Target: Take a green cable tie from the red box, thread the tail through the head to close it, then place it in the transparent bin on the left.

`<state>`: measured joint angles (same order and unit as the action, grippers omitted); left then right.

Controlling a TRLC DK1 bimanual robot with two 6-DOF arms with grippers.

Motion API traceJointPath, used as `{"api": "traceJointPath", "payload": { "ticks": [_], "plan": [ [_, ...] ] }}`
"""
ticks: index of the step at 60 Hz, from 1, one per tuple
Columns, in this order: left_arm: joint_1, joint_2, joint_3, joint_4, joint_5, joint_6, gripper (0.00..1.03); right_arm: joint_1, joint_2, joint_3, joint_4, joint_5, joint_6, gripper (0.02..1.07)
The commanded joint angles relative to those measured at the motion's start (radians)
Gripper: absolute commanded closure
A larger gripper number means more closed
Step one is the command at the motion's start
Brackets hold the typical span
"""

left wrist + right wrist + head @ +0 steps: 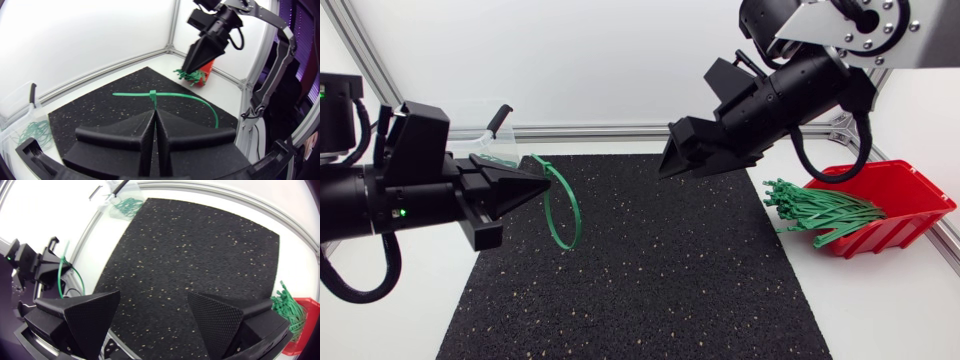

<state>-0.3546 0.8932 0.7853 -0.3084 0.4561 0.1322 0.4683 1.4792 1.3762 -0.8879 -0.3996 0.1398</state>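
Right arm (pixel 800 80) comes in high from the right side, closest to the overhead camera. Its gripper (pixel 666 170) hangs over the far right part of the mat, fingers spread wide, nothing between them; the right wrist view shows only mat through the gap.

Left arm (pixel 380 195) comes in level from the left side. Its gripper (pixel 541 186) sits over the mat's left edge, fingers pressed flat together with the cable tie pinched at the tips.

White table (pixel 880 310) carries a black speckled mat (pixel 650 290) across its middle.

Red box (pixel 910 195) stands at the right, just off the mat's right edge, tilted with its open side toward the mat. Bundle of loose green ties (pixel 815 210) spills out over its lip.

Clear bin (pixel 17 117) sits at the far left corner, behind the left gripper. Several closed green ties (pixel 37 132) lie inside it.

Held cable tie (pixel 153 95) forms a closed loop, tail through the head, short end sticking out past it. Loop hangs free in the air ahead of the left fingertips, above the mat, well apart from the right gripper and not in the bin.
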Motion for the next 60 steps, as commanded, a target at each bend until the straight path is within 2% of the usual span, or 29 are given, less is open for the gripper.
{"api": "traceJointPath", "payload": {
  "ticks": [1,6,16,25,34,60],
  "plan": [
    [0.069,0.023,0.065,-0.029,-0.025,0.047,1.00,-0.008,-0.043,-0.049,0.009,0.084,-0.040,0.06],
    [0.157,0.058,0.112,-0.043,-0.074,0.067,1.00,-0.020,-0.063,-0.074,0.012,0.199,-0.074,0.06],
    [0.345,0.154,0.241,-0.044,-0.097,0.072,1.00,-0.030,-0.111,-0.132,0.032,0.380,-0.144,0.06],
    [0.462,0.270,0.404,-0.049,-0.132,0.063,1.00,-0.054,-0.154,-0.183,0.038,0.390,-0.152,0.06],
    [0.545,0.421,0.615,-0.080,-0.162,0.043,1.00,-0.065,-0.212,-0.227,0.038,0.412,-0.164,0.06],
    [0.592,0.934,1.079,-0.173,-0.390,0.009,1.00,-0.099,-0.330,-0.299,0.026,0.447,-0.197,0.06]
  ]
}}
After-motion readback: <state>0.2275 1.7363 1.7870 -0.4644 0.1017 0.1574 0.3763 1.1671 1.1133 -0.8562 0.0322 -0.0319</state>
